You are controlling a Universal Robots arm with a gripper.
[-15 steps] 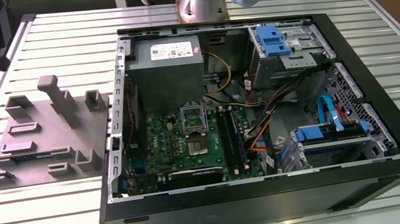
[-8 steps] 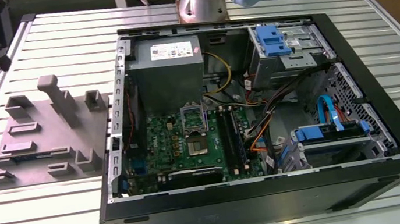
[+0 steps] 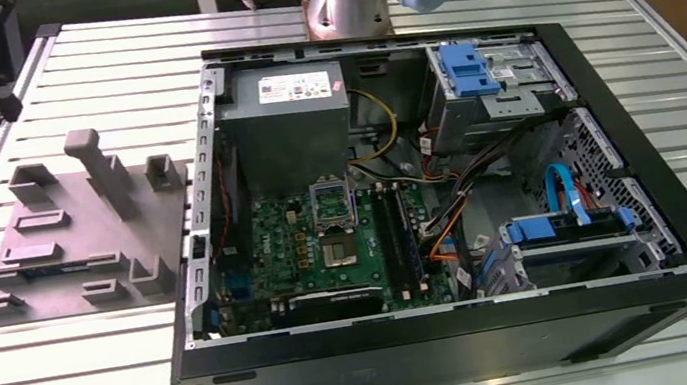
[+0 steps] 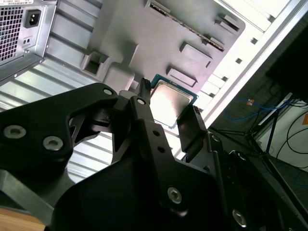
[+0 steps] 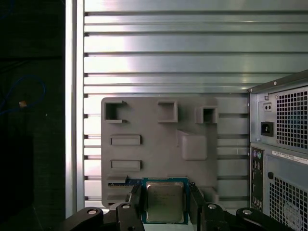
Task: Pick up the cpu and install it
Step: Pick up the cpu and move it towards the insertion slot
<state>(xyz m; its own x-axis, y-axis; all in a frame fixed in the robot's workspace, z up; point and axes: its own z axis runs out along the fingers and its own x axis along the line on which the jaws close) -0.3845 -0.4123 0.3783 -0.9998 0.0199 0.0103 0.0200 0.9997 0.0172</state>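
1. Gripper (image 5: 166, 192) is clamped on the cpu (image 5: 164, 206), holding it over the grey parts tray (image 5: 159, 139).
2. I'd carry it level, squared to the motherboard socket (image 3: 340, 246), no tilting.

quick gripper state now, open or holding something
Gripper: shut on the cpu, held above the grey fixture plate.

The cpu (image 5: 164, 202) has a shiny silver-grey top edged in blue-green, and the gripper (image 5: 166, 199) around it is black. The holder block (image 5: 159, 139) is matte grey. The table (image 5: 168, 48) is pale silver with parallel ribs. The computer case (image 3: 472, 336) is black, its circuit board (image 3: 290, 240) green and its drive brackets (image 3: 466, 69) blue.
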